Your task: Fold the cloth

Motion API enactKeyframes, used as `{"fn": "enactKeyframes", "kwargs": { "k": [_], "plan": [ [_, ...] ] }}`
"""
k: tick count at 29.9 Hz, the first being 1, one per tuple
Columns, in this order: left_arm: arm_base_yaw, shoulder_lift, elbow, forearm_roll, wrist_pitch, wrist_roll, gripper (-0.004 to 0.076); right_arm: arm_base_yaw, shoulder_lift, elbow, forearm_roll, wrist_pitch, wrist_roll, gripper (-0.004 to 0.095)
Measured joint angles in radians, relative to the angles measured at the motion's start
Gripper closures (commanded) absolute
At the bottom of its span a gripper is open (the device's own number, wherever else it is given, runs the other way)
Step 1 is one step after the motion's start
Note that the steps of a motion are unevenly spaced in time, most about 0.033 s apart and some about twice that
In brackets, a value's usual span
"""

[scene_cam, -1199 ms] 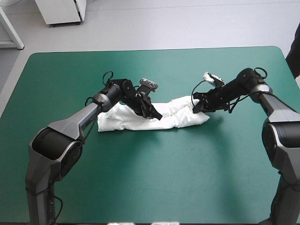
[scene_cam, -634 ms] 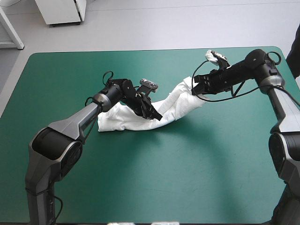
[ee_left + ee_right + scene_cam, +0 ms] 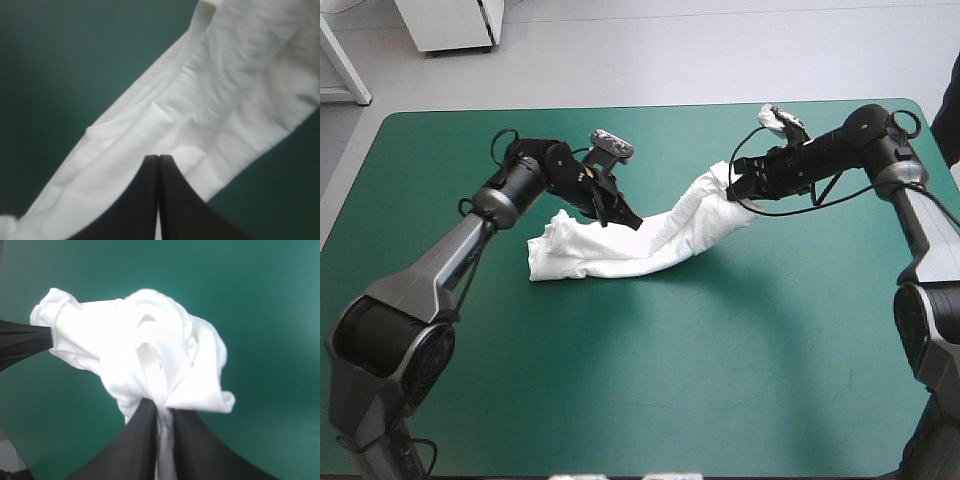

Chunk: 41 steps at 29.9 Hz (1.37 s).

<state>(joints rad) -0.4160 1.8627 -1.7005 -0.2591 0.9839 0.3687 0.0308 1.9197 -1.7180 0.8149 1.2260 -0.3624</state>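
Teal-green tabletop [image 3: 620, 390]: left tool [image 3: 628, 216] clenched, drawn back off T-shirt [image 3: 620, 255]; right tool [image 3: 738, 192] grasping raised end, fold probably unblocked.

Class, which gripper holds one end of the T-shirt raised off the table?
The right gripper: the T-shirt is bunched in its grip, that end lifted. The left gripper is shut to a point over the cloth.
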Motion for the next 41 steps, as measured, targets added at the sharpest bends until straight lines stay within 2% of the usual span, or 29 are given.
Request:
{"fn": "enactKeyframes", "kwargs": {
  "k": [5, 10, 16, 21, 26, 34, 38, 41],
  "plan": [
    [0.019, -0.181, -0.001, 0.102, 0.076, -0.046, 0.0734, 0.018, -0.001, -0.013, 0.072, -0.001, -0.003, 0.0921],
    [0.02, -0.381, -0.006, 0.128, 0.123, -0.061, 0.0734, 0.098, -0.001, -0.062, 0.088, -0.019, 0.0, 0.0921],
    [0.02, -0.554, -0.008, 0.132, 0.174, -0.091, 0.0734, 0.233, 0.002, -0.079, 0.098, -0.109, 0.004, 0.0921],
    [0.02, -0.623, -0.008, 0.132, 0.22, -0.106, 0.0734, 0.331, 0.037, -0.08, 0.141, -0.211, -0.012, 0.0908],
    [0.02, -0.633, -0.008, 0.134, 0.258, -0.111, 0.0734, 0.407, 0.102, -0.083, 0.233, -0.241, -0.088, 0.075],
    [0.02, -0.632, -0.008, 0.131, 0.263, -0.114, 0.0734, 0.45, 0.171, -0.083, 0.366, -0.248, -0.211, 0.0358],
    [0.02, -0.632, -0.008, 0.131, 0.263, -0.115, 0.0734, 0.45, 0.171, -0.109, 0.376, -0.252, -0.234, 0.0345],
    [0.02, -0.632, -0.008, 0.131, 0.263, -0.115, 0.0734, 0.449, 0.171, -0.146, 0.341, -0.241, -0.23, 0.0345]
  ]
}}
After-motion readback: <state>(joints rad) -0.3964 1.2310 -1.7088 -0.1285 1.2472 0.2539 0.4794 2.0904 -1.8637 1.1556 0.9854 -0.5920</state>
